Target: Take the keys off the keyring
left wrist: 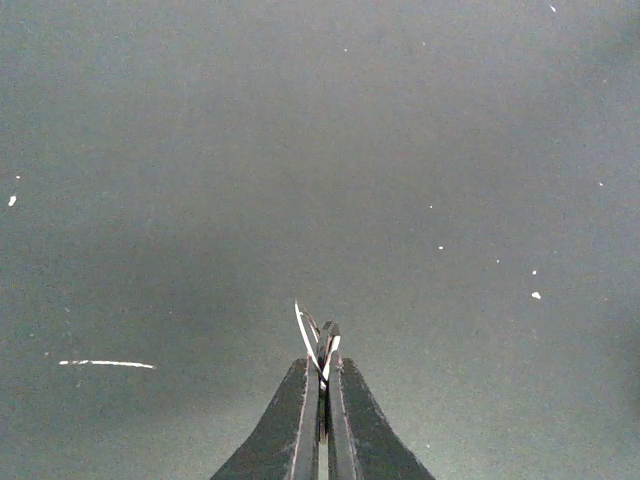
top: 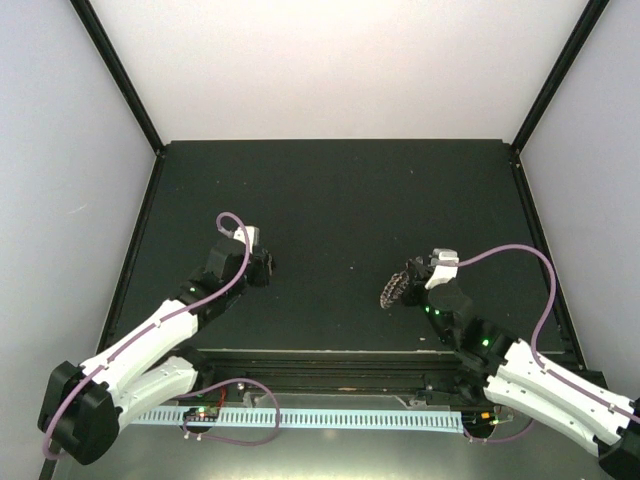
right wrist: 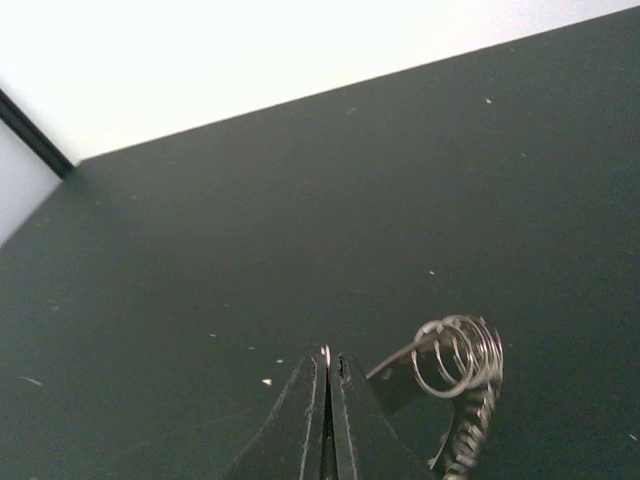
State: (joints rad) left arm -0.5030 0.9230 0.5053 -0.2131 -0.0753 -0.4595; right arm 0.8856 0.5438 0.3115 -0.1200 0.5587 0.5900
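We record: table [top: 330,200] matt black-green, pale specks scattered. Keyring [right wrist: 455,358] silvery-grey, loops glinting bright. Key [left wrist: 308,338] silver-white (thin sliver only). Left gripper [left wrist: 322,362], right gripper [right wrist: 328,356] dark grey-black. Left arm [top: 150,340], right arm [top: 550,385] white, joints black; cables [top: 520,255] purple.

Nothing readable in any of the three views, tbh. No brand or number shows on the left arm [top: 150,340], the right arm [top: 540,375] or the table [top: 330,200]. The keyring [top: 392,289] and the little key [left wrist: 310,340] both look like plain metal with no stamp. The small circuit board [top: 205,412] down by the left arm's base might have some print on it, but it's way too tiny to make out.
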